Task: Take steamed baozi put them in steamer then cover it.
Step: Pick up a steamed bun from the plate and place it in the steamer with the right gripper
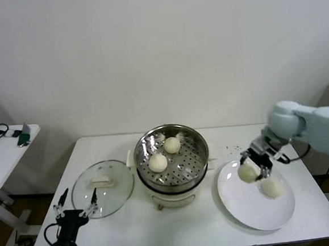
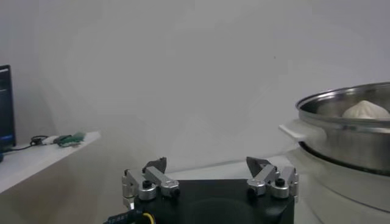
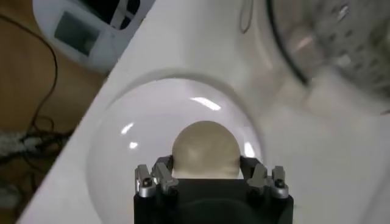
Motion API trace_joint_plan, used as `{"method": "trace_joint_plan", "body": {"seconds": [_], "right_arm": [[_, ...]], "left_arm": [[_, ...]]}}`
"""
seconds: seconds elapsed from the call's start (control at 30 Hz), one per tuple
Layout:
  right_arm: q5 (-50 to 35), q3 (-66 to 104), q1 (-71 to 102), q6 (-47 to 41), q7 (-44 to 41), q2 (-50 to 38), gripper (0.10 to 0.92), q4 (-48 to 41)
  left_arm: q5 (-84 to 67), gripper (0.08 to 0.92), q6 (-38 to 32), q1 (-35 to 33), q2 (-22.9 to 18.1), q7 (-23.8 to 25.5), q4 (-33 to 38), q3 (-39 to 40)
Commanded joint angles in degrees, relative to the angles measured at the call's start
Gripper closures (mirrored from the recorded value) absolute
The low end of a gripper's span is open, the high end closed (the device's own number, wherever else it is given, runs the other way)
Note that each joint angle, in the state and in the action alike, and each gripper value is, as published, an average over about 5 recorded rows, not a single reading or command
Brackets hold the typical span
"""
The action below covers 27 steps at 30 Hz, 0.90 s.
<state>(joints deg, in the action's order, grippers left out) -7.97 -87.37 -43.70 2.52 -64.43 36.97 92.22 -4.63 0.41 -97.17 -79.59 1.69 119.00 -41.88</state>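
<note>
One white table (image 1: 161, 226) fills the view against a plain pale wall, a smaller side table (image 1: 7, 152) off to its left. Centre stage, the steamer (image 1: 172, 156) holds two buns (image 1: 158, 163) on its holed tray. Right of it, a white plate (image 1: 256, 207) carries one bun (image 1: 272, 187). The glass lid (image 1: 103, 187) lies flat to the steamer's left. Right gripper (image 1: 253, 166) is clamped on a fourth bun (image 1: 247, 173) over the plate. Left gripper (image 1: 75, 208) waits spread wide at the near left edge.
</note>
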Motion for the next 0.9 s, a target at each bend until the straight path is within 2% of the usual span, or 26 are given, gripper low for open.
{"method": "trace_joint_plan", "body": {"seconds": [0.03, 0.23, 0.53, 0.9], "right_arm": [[-1.7, -6.3, -18.4, 10.0, -0.6, 13.4, 0.317, 1.0], [0.6, -1.5, -14.0, 11.8, -0.3, 20.7, 0.313, 0.8], [9.0, 2.5, -3.6, 16.3, 0.1, 30.8, 0.313, -3.8], [11.2, 2.4, 5.6, 18.0, 0.6, 37.4, 0.313, -10.6]], "left_arm": [[-0.1, 0.177, 0.1, 0.0, 0.0, 0.0, 0.0, 0.1], [-0.1, 0.177, 0.0, -0.3, 0.0, 0.0, -0.1, 0.2], [-0.4, 0.177, 0.0, -0.6, -0.2, 0.0, 0.0, 0.3], [-1.1, 0.177, 0.1, -1.5, 0.0, -0.1, 0.0, -0.1]]}}
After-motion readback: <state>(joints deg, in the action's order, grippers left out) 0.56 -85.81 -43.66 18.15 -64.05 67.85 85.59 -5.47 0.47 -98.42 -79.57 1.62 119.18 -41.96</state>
